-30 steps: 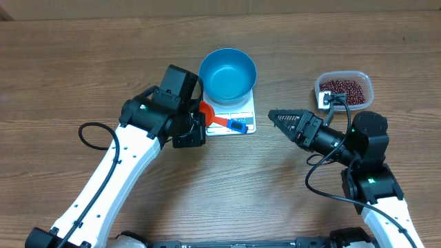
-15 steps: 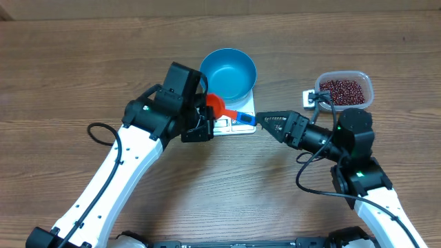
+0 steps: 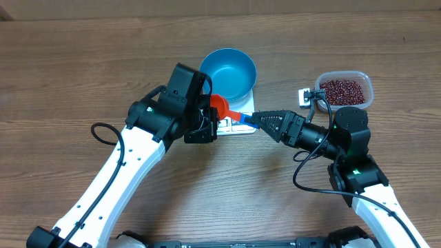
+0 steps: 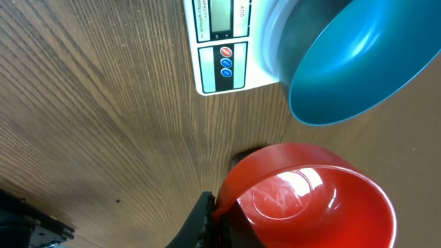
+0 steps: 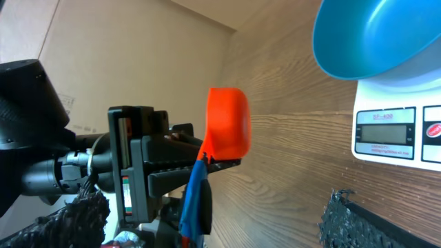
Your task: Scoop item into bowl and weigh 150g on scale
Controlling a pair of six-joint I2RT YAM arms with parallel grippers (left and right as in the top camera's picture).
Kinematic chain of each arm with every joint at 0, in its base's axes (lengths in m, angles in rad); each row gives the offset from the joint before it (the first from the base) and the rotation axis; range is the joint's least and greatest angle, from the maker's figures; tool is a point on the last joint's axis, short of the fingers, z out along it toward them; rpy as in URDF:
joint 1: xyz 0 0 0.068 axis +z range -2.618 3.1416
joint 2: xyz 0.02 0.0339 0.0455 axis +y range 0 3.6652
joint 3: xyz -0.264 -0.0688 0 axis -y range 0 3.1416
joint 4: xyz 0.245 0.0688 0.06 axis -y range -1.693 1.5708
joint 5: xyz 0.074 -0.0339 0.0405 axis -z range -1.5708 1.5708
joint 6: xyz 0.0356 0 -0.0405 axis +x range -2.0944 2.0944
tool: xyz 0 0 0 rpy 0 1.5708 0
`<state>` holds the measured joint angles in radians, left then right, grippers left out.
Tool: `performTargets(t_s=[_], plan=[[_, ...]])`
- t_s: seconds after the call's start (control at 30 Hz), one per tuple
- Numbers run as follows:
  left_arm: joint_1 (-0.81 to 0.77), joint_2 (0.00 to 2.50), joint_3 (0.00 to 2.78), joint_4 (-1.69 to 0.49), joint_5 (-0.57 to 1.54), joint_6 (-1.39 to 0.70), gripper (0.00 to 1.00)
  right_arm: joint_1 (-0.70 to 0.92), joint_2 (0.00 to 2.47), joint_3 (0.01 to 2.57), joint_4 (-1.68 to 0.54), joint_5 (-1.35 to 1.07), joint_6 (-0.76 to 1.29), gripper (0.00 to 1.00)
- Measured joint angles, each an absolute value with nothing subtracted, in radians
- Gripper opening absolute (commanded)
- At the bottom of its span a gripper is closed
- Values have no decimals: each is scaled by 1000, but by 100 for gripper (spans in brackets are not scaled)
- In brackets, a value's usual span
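**Red scoop [image 3: 220, 107] lifted over the scale [image 4: 219, 48], between the two claws.**
The left gripper [image 3: 209, 116] is clamped tight on the scoop where cup meets handle. The right gripper [image 3: 258, 120] has its jaws spread wide on either side of the blue handle [image 3: 242, 118], not clamping it. The bowl [image 3: 228, 73] sits on the scale near the middle of the worktop's far edge. The beans [image 3: 342, 91] lie in a clear tub [image 3: 369, 88] towards the far right corner.

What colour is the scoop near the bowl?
The scoop has an orange-red cup and blue handle, clearest in the right wrist view.
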<state>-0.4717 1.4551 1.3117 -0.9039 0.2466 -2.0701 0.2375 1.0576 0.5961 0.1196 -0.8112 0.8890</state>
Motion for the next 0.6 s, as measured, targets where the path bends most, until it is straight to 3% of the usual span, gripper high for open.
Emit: performTargets(t_s=[0.6], plan=[[-472,1541,1312,-850,336,-2070,4,237,1058,596,145,-841,850,100]])
